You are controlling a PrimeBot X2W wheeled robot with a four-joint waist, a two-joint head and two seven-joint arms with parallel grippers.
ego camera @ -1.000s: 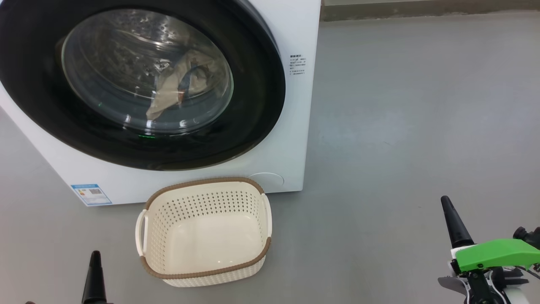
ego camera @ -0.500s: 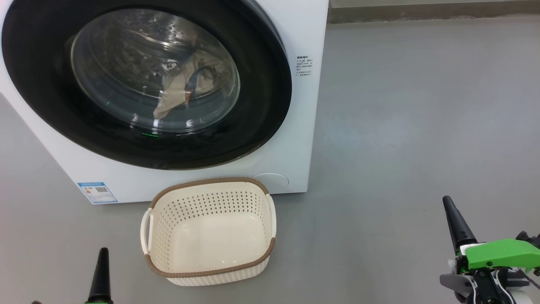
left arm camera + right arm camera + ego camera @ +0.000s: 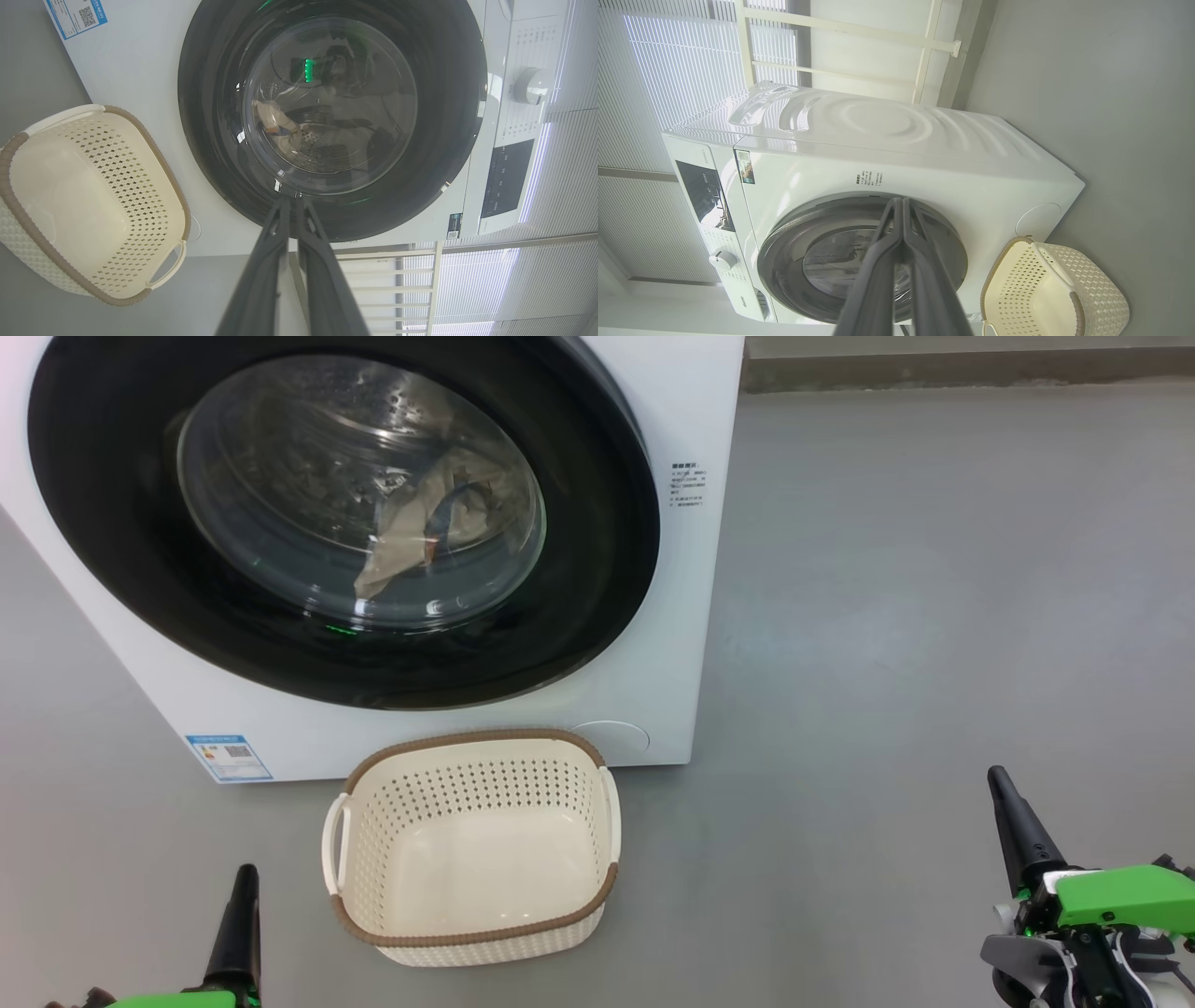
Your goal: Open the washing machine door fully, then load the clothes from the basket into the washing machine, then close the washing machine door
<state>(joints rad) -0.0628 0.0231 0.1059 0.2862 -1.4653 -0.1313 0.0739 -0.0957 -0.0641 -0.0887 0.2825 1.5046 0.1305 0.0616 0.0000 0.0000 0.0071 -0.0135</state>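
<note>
We are keeping well above the grey floor (image 3: 934,616). In the head view the left gripper (image 3: 246,887) is sitting at 7 o'clock and the right gripper (image 3: 1004,793) at 4 o'clock. The wrist views are showing each pair of fingers pressed together. The basket (image 3: 485,933) is standing between them, at 2 o'clock from the left gripper and 9 o'clock from the right, well apart from both and just in front of the washing machine (image 3: 672,663). Beyond it at 12 o'clock, the washing machine door (image 3: 588,597) is sitting shut, with the clothes (image 3: 411,537) lying behind its glass. The left wrist view is adding a white dial (image 3: 530,86) and a dark control panel (image 3: 507,177), and the right wrist view the machine's side (image 3: 878,121).
</note>
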